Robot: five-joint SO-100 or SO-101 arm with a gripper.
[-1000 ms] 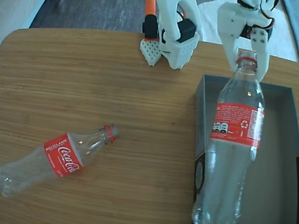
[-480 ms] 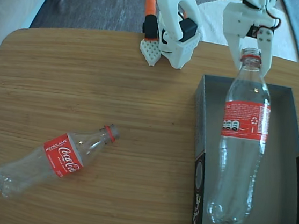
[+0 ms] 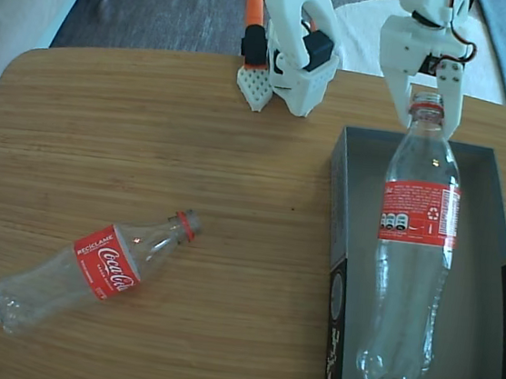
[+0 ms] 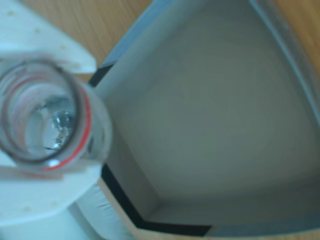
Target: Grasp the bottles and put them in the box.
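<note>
1. Far left in the fixed view, one Coca-Cola bottle [image 3: 93, 268] lay on its side on the wooden surface [image 3: 150, 132], cap end toward the middle, untouched and well apart from everything else.
2. Moving right, the other arm's idle gripper rested at the back edge, and beyond it the box [image 3: 483, 298] sat open, grey floor showing.
3. And here was the change: the second bottle [image 3: 414, 244], which had hung tilted over the box's left wall a second earlier, had swung in and now stretched lengthwise inside the box, base near the front wall.
4. The gripper [image 3: 426, 104] was still closed on that bottle's neck; the wrist view showed the open mouth [image 4: 42, 117] pinched between the white fingers [image 4: 40, 192].
5. By my reading, release was the step left for this one.
6. The count: two bottles, one box, so one bottle remained to fetch.
</note>
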